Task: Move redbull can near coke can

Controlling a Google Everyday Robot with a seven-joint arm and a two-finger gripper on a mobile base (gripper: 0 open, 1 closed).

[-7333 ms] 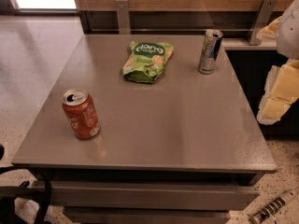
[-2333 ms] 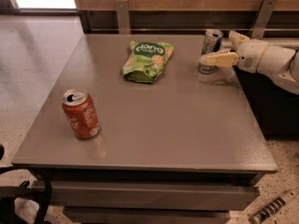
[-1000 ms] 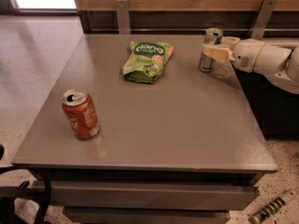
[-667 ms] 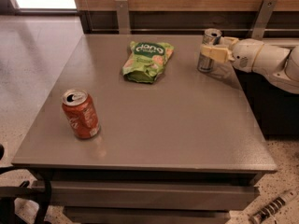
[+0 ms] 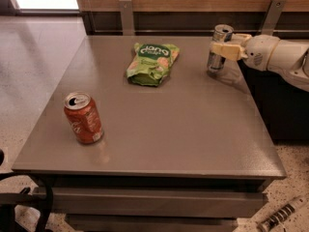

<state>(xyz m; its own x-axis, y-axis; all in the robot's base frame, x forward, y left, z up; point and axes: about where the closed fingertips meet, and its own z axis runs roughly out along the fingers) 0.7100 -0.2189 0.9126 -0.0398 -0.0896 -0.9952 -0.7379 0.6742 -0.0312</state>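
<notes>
The redbull can [image 5: 216, 57], slim and silver with blue panels, is upright at the table's far right edge. My gripper [image 5: 227, 45] reaches in from the right at the can's upper half. One cream finger [image 5: 223, 50] lies across the can's front and the other sits behind it, so the gripper is shut on the can. The can's base is just off the table. The coke can [image 5: 83, 118], red with white lettering, stands upright near the front left corner, far from the gripper.
A green chip bag [image 5: 152, 62] lies at the far middle of the grey table [image 5: 174, 129], between the two cans. A wooden wall with metal brackets runs behind the table. A dark cabinet stands to the right below my arm.
My arm came in from the right and reached the redbull can. Over the last second the gripper settled around the can. The can has moved up slightly; the coke can and the bag have not moved.
</notes>
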